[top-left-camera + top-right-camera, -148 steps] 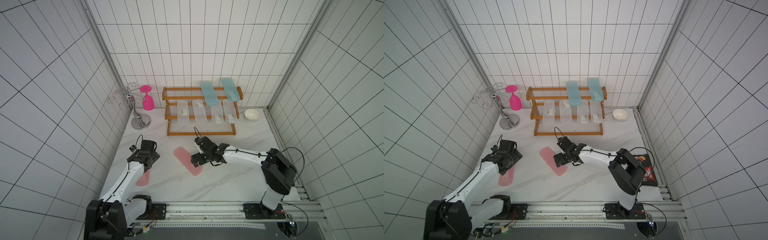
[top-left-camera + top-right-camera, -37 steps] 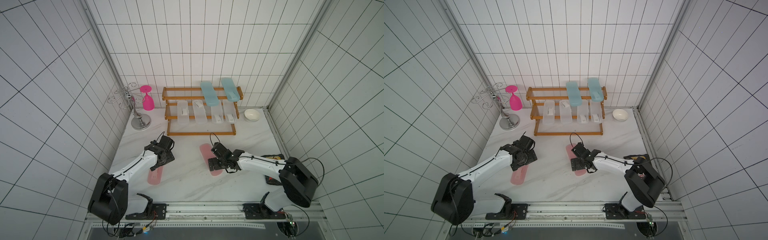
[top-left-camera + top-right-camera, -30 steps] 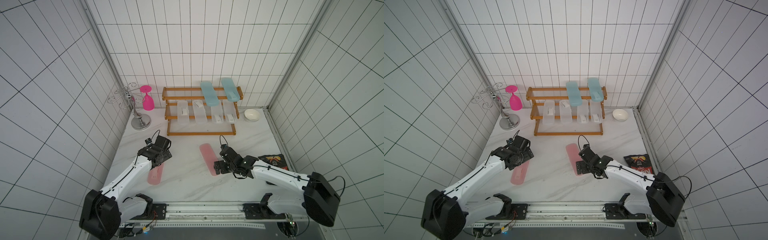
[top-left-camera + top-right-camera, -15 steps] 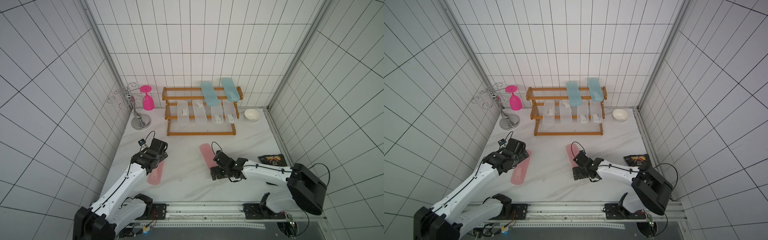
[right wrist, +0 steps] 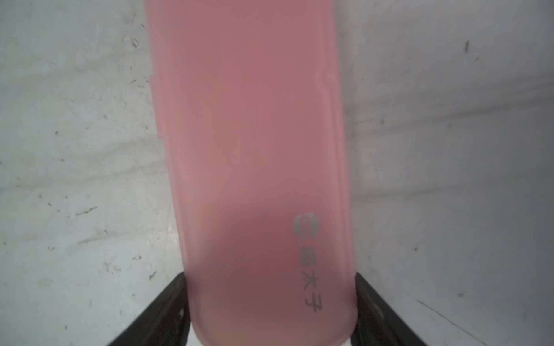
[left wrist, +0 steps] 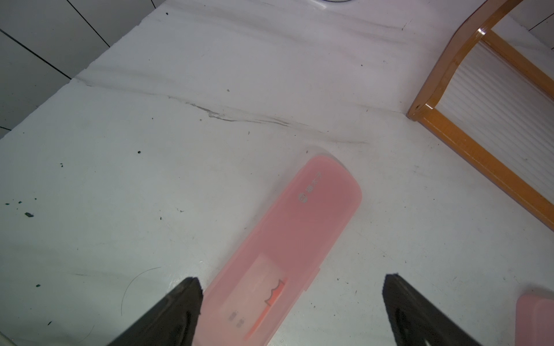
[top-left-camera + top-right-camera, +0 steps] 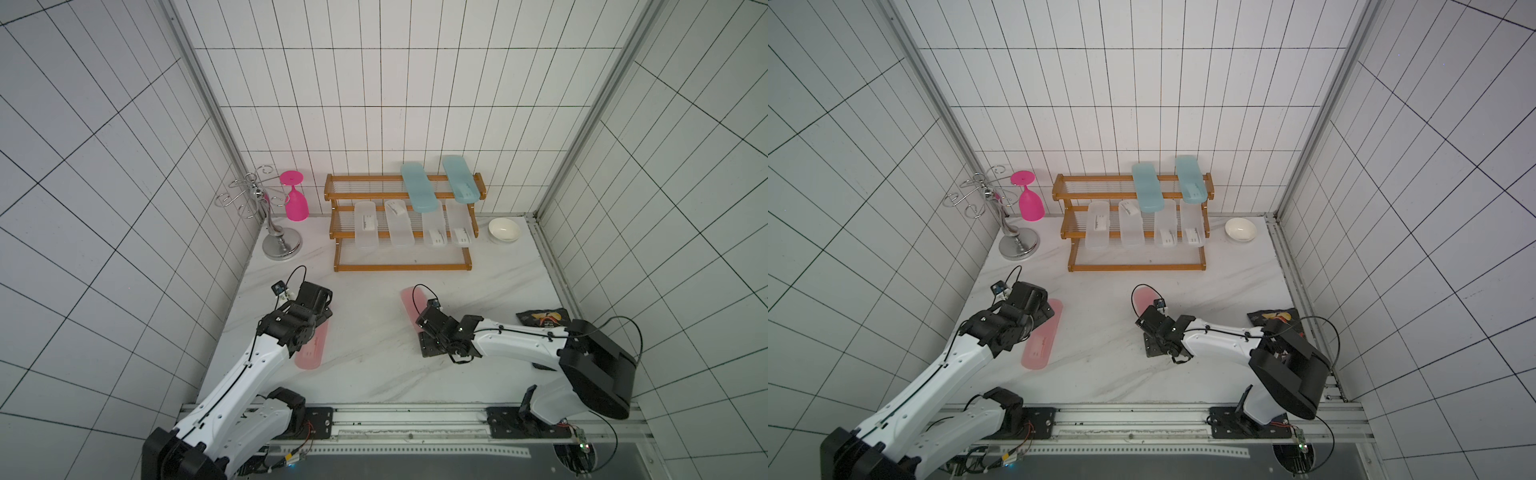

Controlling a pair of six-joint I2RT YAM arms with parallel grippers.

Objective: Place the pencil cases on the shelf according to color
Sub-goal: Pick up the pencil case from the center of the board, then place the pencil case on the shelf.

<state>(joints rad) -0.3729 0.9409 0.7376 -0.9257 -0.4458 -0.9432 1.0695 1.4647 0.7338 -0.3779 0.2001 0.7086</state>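
Two pink pencil cases lie on the white table. My left gripper (image 7: 322,318) (image 6: 292,287) hangs open over the labelled one (image 7: 311,353) (image 7: 1040,338) (image 6: 287,239), one finger by its edge, the other well clear. My right gripper (image 7: 423,328) (image 5: 271,299) is closing on the near end of the other pink case (image 7: 409,301) (image 7: 1144,299) (image 5: 251,149), both fingers pressed to its sides. On the shelf (image 7: 403,268) (image 7: 1138,268) two light blue cases (image 7: 417,189) lie on the top tier and several clear ones (image 7: 365,226) on the middle tier. Its bottom tier is bare.
A silver wire stand (image 7: 282,245) with a pink goblet (image 7: 296,203) stands left of the shelf. A white bowl (image 7: 503,229) sits at its right, and a dark snack packet (image 7: 544,319) lies near the right wall. Tiled walls close in three sides.
My right gripper's jaws have closed in onto the sides of its pink case, and that arm's elbow has swung. The left gripper has stayed over the labelled case.
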